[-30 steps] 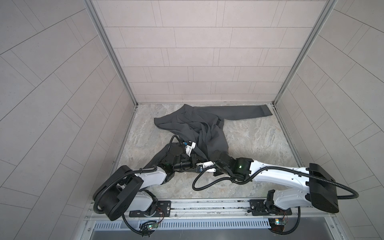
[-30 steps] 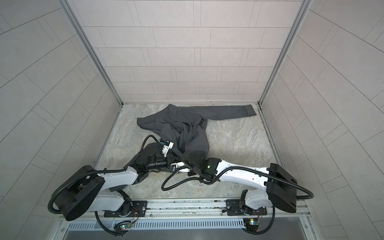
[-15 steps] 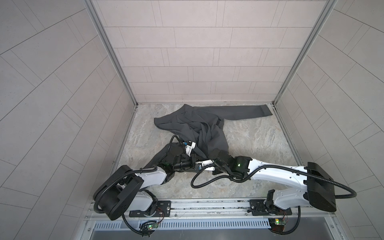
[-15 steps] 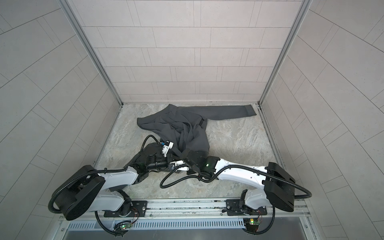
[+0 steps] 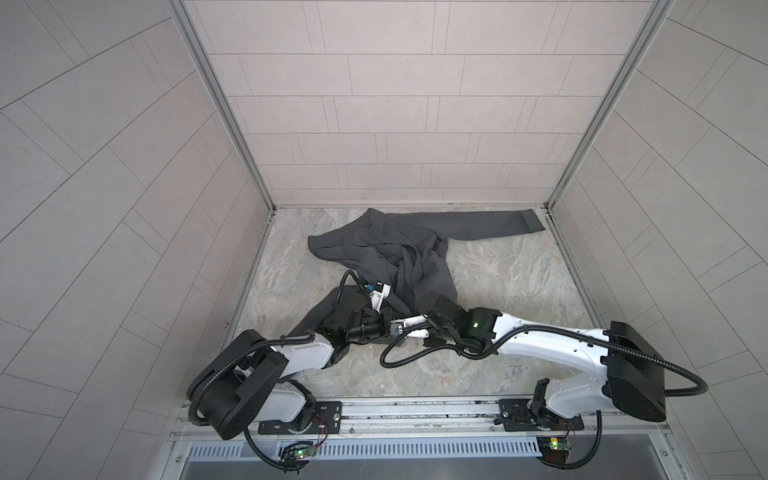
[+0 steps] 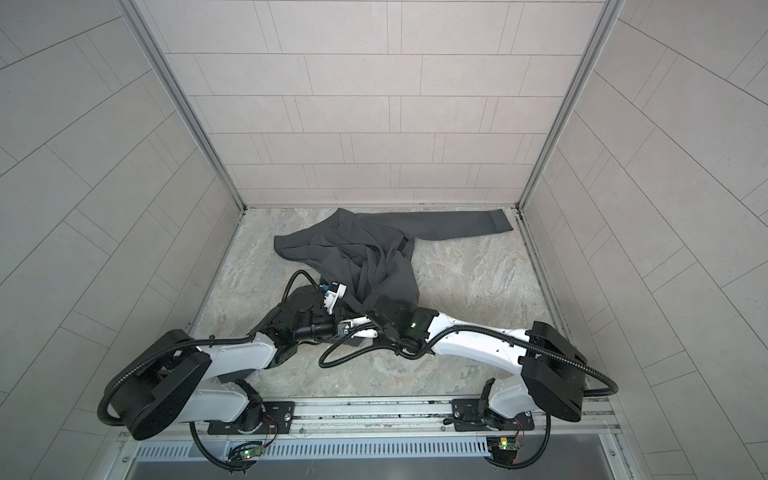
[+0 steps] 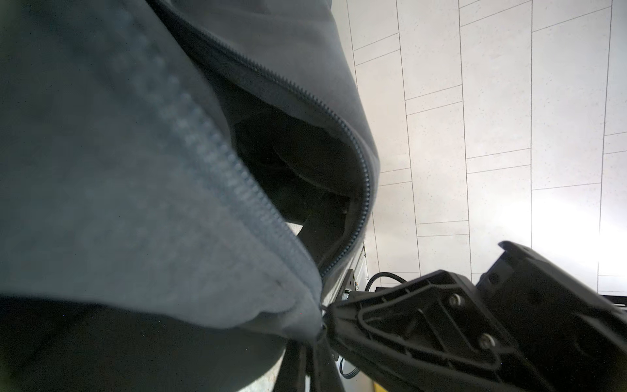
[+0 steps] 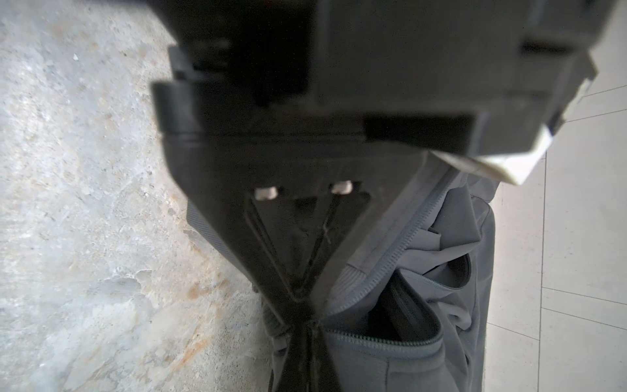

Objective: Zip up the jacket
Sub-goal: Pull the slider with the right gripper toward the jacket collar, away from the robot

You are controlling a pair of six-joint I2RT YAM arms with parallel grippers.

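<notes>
The dark grey jacket (image 5: 399,253) (image 6: 365,257) lies crumpled on the floor, one sleeve stretched toward the back right. Its front stands unzipped: two rows of zipper teeth (image 7: 359,190) (image 8: 383,339) spread apart and meet at the near hem. My left gripper (image 5: 386,326) (image 6: 338,326) (image 7: 314,342) (image 8: 300,295) is shut on the hem fabric right at that meeting point. My right gripper (image 5: 401,328) (image 6: 353,324) (image 7: 330,315) (image 8: 307,325) faces it tip to tip, shut on the jacket at the zipper's bottom end. Whether it pinches the slider is hidden.
The marble floor (image 5: 498,282) is boxed in by tiled walls on three sides. A metal rail (image 5: 415,411) carrying both arm bases runs along the front. The right arm's black cable (image 5: 399,359) loops low over the floor just in front of the grippers.
The right gripper's jaws have closed at the jacket's near hem, and its arm has edged slightly left. The left gripper has kept its grip and stayed in place.
</notes>
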